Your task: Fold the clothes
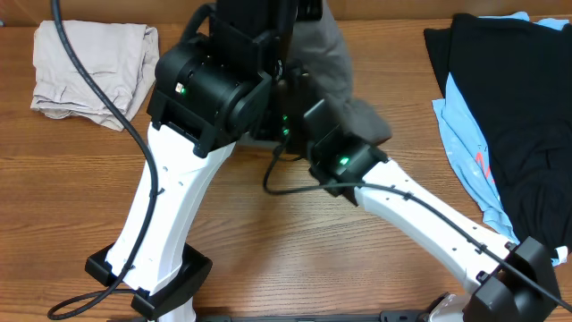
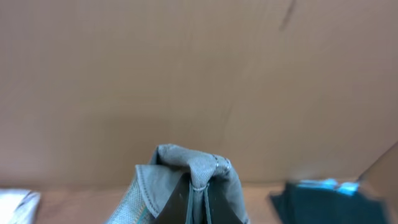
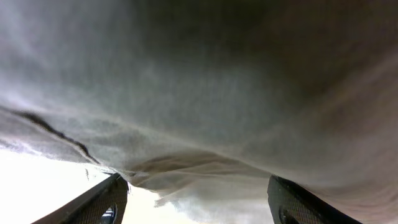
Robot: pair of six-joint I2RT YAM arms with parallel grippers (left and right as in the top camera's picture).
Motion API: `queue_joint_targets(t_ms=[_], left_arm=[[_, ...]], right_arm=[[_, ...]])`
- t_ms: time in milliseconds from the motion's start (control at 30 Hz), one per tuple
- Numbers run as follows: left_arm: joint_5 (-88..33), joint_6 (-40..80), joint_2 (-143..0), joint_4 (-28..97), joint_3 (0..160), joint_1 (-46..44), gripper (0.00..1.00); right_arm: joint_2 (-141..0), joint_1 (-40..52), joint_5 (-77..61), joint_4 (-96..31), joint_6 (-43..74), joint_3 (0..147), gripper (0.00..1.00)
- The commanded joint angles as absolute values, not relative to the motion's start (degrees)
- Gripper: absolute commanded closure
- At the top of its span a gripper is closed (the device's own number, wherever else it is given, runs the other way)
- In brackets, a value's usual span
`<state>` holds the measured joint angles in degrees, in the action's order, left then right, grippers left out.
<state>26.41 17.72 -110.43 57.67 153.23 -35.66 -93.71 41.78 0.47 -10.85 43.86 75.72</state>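
**Grey shorts** (image 1: 350, 76), bunched and held above the table (image 1: 268, 224) at 12 o'clock. My left end effector (image 2: 198, 202) is clamped tight on a stitched edge. My right end effector (image 3: 199, 205) gapes wide, gripping nothing, with cloth draped over it. It should take a far corner and then spread the shorts flat. Beige garment (image 1: 89, 63) at 10 o'clock, black garment (image 1: 518, 98) at 3.

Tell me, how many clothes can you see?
4: grey shorts at top centre, beige garment top left, black garment at right, light-blue garment beneath it. More may hide under that pile.
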Motion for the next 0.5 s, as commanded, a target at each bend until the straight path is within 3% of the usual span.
queue_joint_targets(t_ms=[0,267,467], left_arm=[[32.69,17.02,-110.74,65.45,154.32,-35.24,0.96],[32.10,24.05,-118.26,82.59,153.73,-27.55,0.96],[25.41,24.49,-127.39,85.62,153.73,-22.44,0.96]], right_arm=[[-93.89,37.39,3.66,-13.08,43.86,76.14,0.25],[-99.39,32.03,-4.64,-15.03,43.86,76.14,0.27],[-105.82,31.75,-9.17,-15.18,43.83,76.14,0.27]])
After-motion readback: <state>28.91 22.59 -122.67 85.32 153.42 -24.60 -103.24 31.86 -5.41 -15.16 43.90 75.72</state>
